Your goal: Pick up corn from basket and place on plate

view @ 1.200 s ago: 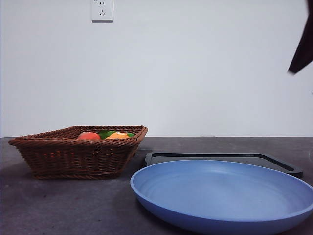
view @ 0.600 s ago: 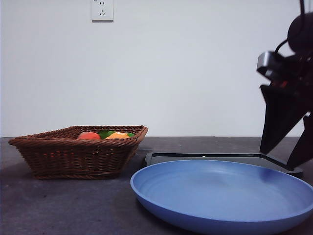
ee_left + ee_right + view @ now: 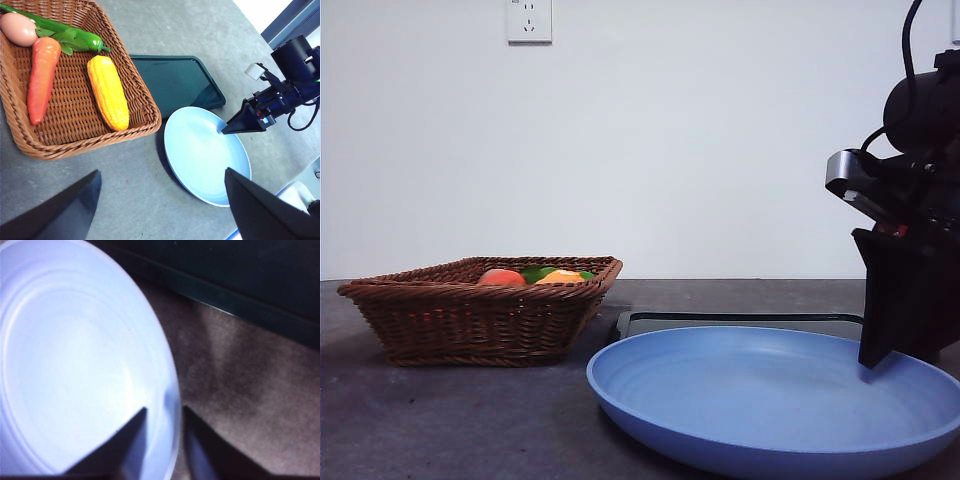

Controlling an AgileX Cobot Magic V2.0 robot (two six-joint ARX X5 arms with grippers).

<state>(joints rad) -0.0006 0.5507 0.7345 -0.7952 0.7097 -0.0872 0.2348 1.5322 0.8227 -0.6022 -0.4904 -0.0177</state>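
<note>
The corn (image 3: pixel 107 92) lies in the brown wicker basket (image 3: pixel 100 142), near the side that faces the plate. In the front view only its orange-yellow top (image 3: pixel 560 277) shows above the basket's (image 3: pixel 470 320) rim. The light-blue plate (image 3: pixel 770 400) sits to the right of the basket and holds nothing. My right gripper (image 3: pixel 877 362) is down at the plate's right edge. In its own view its jaws (image 3: pixel 165 410) stand close together on either side of the plate's rim (image 3: pixel 172 390). My left gripper (image 3: pixel 162 172) hangs open high above the table, on the near side of the basket and the plate (image 3: pixel 205 155).
An orange carrot (image 3: pixel 40 75), a green pepper (image 3: pixel 70 37) and a pinkish egg (image 3: pixel 17 29) share the basket with the corn. A flat dark tray (image 3: pixel 750 322) lies just behind the plate. A wall outlet (image 3: pixel 529 20) is high on the back wall.
The right arm came down from the top right corner to the plate's right rim. Its jaws, spread wide half a second ago, have drawn together. The basket and plate have not moved.
</note>
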